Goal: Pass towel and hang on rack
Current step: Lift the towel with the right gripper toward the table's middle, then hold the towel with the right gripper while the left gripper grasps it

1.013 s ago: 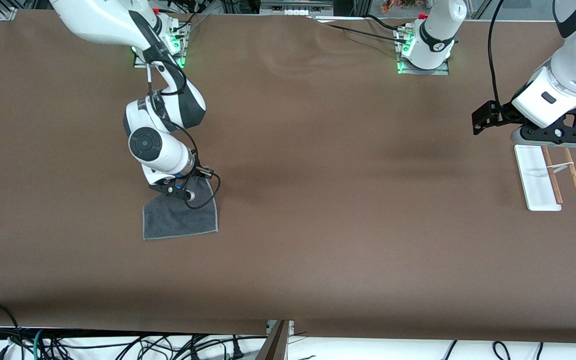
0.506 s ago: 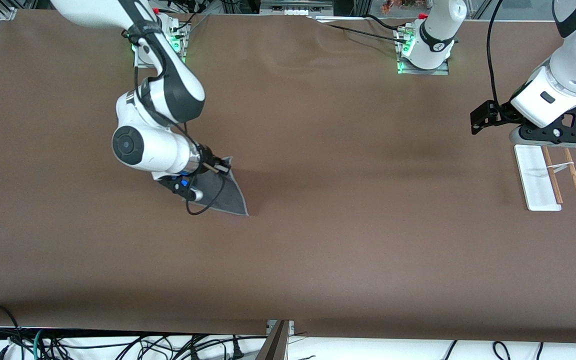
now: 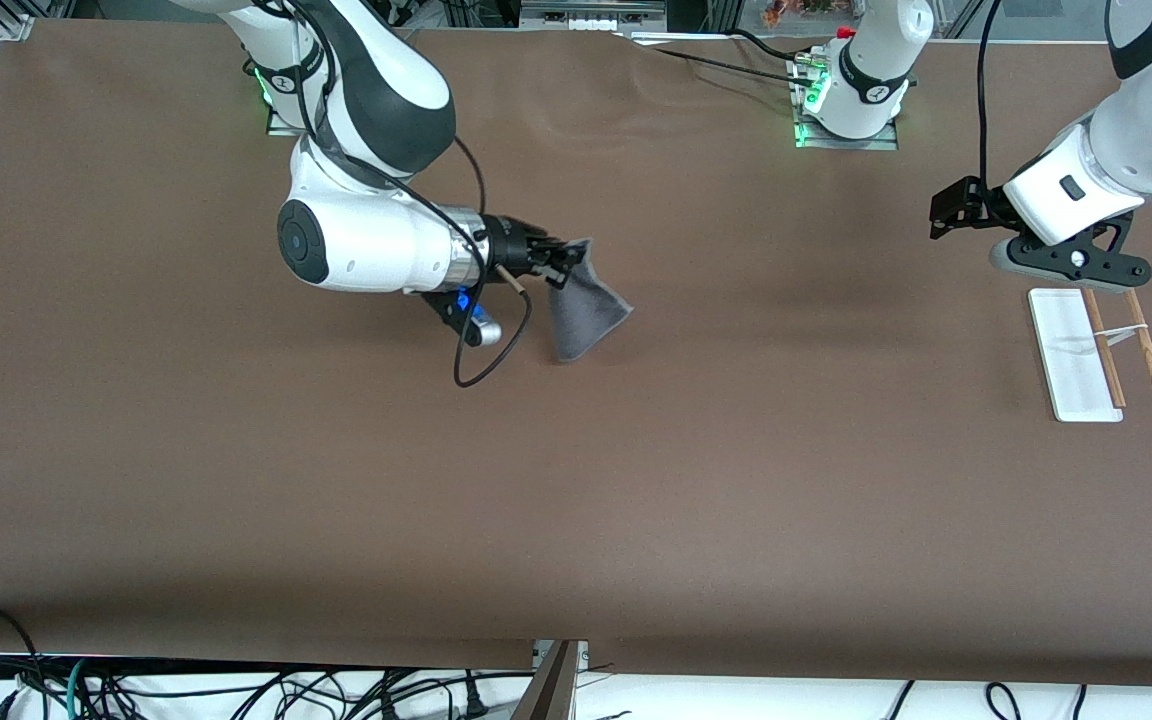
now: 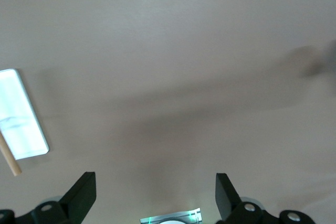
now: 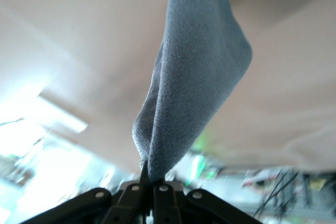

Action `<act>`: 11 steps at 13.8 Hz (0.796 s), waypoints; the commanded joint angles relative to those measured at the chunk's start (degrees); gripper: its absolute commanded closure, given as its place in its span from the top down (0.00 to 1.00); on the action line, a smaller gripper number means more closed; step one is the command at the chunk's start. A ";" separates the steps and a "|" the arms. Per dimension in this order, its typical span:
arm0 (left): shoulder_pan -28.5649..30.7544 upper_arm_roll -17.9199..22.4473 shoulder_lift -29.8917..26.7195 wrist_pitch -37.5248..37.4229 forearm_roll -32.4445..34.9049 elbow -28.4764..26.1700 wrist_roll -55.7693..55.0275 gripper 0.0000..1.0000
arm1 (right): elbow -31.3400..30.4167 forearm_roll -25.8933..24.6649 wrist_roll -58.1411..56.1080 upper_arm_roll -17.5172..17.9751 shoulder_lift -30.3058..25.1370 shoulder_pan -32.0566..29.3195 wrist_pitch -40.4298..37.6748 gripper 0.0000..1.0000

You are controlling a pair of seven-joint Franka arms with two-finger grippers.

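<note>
Looking down at a long brown table [image 3: 576,500], we see two white robot arms, and the rack [image 3: 1096,350] serves as our landmark: it stands on the table at the left arm's end, a flat white base with two thin wooden rods.

The right gripper [image 3: 561,266] is up in the air over the table's middle stretch, well apart from the rack, toward the right arm's end. Its fingers are pinched tight on one corner of the grey towel [image 3: 586,310]. The rest of the cloth hangs loose below the pinch in a limp folded cone, clear of the table as far as we can judge. In the right wrist view the towel [image 5: 194,77] runs straight out from between the fingertips, gathered narrow at the grip and flaring wider away from it.

The left gripper [image 3: 1066,262] hovers high above the rack's end nearest the robot bases, holding nothing. In the left wrist view its fingers [image 4: 79,198] stand spread wide, with bare table between them and the rack's base [image 4: 21,114] at the edge of view.

We judge the handover to be the risky part. The grip takes only a corner, so a quick swing could pull the cloth free. The hanging part sways and has no firm shape, so the waiting left gripper may close on air or on a thin fold. The left arm at least sits high over the light rack and should clear it when it sets off.
</note>
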 commanded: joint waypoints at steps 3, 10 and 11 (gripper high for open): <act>0.64 0.26 1.59 -1.41 -2.97 1.09 14.91 1.00 | 4.55 13.15 4.95 0.41 2.05 5.18 3.63 0.00; 0.82 0.09 6.60 -1.15 -15.54 -3.82 37.75 1.00 | 7.63 26.00 11.72 0.41 4.69 13.80 14.88 0.00; 0.90 0.00 6.51 -1.15 -17.03 -5.58 41.26 1.00 | 7.72 26.00 13.13 0.41 4.96 14.16 16.38 0.00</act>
